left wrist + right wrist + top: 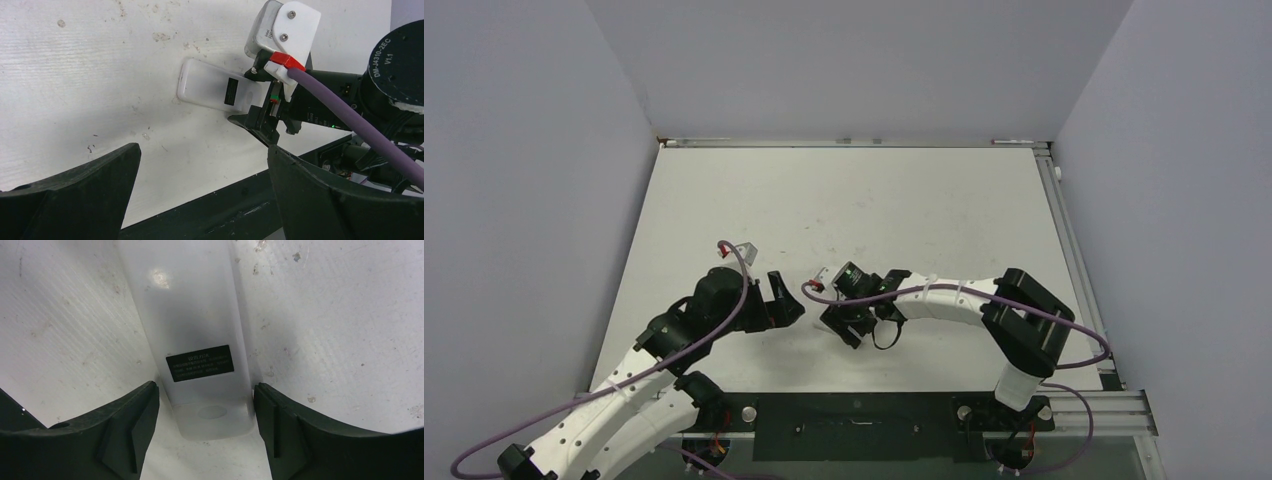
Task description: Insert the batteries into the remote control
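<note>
1. The left gripper [200, 192] is held wide open and empty, short of the remote control [212, 90] and aimed at it.
2. The remote control is laid flat, plain back up, with a black label [200, 362] showing. No batteries can be seen in any view.
3. The right gripper [205, 432] is spread astride the remote's near end, with a narrow gap on each side and nothing clamped.
4. The step is judged to be the grasp. The remote should be squeezed evenly so that it is not skidded. The oval dimple [212, 412], probably the cover catch, is best left free.
5. The white table [874, 200] is scuffed and speckled. It is enclosed by plain grey walls [854, 60], with a metal rail [1069, 250] along its right edge.
</note>
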